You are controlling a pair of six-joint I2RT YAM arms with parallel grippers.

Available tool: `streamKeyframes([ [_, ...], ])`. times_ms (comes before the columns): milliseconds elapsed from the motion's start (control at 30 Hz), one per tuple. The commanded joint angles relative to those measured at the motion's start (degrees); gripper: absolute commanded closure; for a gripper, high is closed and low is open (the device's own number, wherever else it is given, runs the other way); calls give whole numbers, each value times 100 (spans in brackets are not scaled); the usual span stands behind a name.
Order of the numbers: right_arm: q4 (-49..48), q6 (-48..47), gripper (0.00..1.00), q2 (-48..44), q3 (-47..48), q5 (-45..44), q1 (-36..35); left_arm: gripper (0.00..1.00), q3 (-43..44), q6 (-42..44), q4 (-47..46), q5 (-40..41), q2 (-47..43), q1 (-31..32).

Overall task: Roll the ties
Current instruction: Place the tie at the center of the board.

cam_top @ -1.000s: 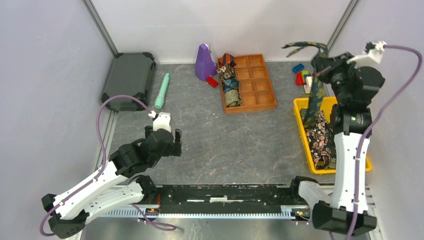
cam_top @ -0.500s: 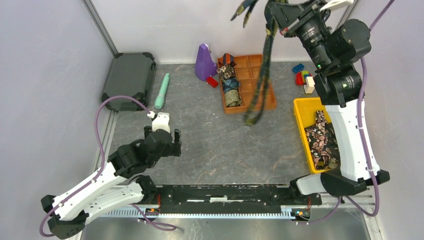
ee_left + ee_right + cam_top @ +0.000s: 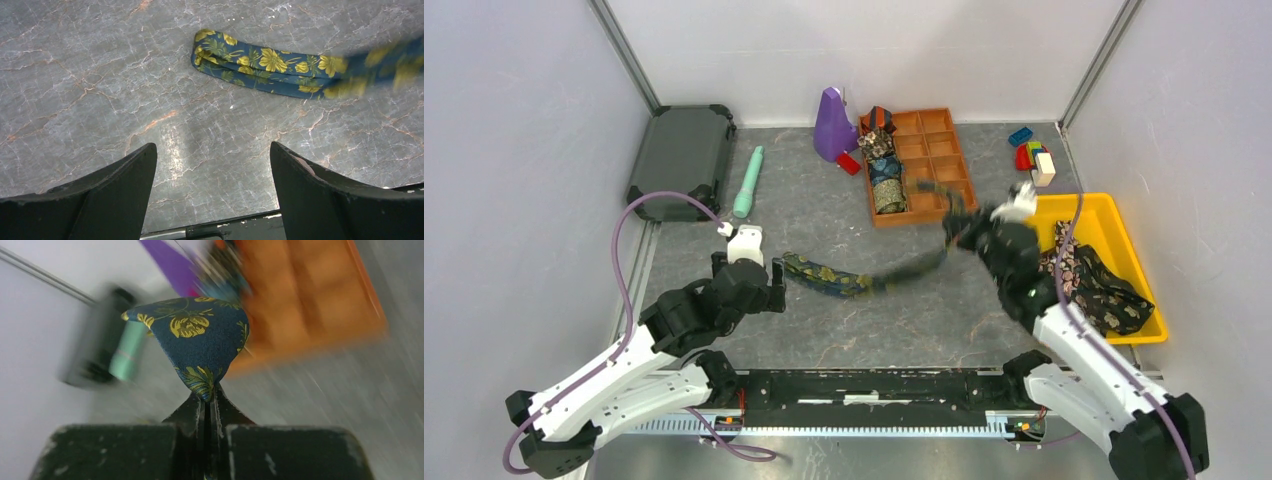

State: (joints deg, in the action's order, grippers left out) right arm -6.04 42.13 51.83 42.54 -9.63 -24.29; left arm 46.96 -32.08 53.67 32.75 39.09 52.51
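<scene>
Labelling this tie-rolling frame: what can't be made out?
Right wrist view: motion blur smears the wooden tray and all behind the navy-gold tie.
Left wrist view: that tie's far stretch is blurred, then cut by the right edge.
Top view: right arm overlaps the yellow bin; ties inside too tangled to count.

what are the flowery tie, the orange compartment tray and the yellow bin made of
The tie: soft woven fabric, matte, yellow flowers on navy; it lies limp and folded. The compartment tray: probably wood, matte orange-brown, thin dividers. The yellow bin: likely moulded plastic, smooth, one even colour.
</scene>
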Motion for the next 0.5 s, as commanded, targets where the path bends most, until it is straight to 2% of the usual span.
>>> streamKeyframes([
  [0, -1167, 408, 100, -715, -2362, -70, -48, 11, 23, -49, -111, 84, 18, 0],
  [67, -1342, 289, 100, -741, -2829, 177, -64, 11, 29, -50, -117, 82, 89, 0],
  [200, -1248, -98, 100, -890, -3003, 357, -89, 11, 86, -115, -76, 152, 387, -4],
  [300, -1082, -342, 100, -1181, -3016, 252, -91, 11, 199, -752, 161, 596, 832, -5],
  [367, -915, -425, 100, -1351, -3045, 208, -87, 13, 133, -998, 9, 627, 1060, -6],
  [467, -694, -481, 100, -1665, -3197, 176, -88, 18, -102, -933, -626, 352, 1331, -271],
])
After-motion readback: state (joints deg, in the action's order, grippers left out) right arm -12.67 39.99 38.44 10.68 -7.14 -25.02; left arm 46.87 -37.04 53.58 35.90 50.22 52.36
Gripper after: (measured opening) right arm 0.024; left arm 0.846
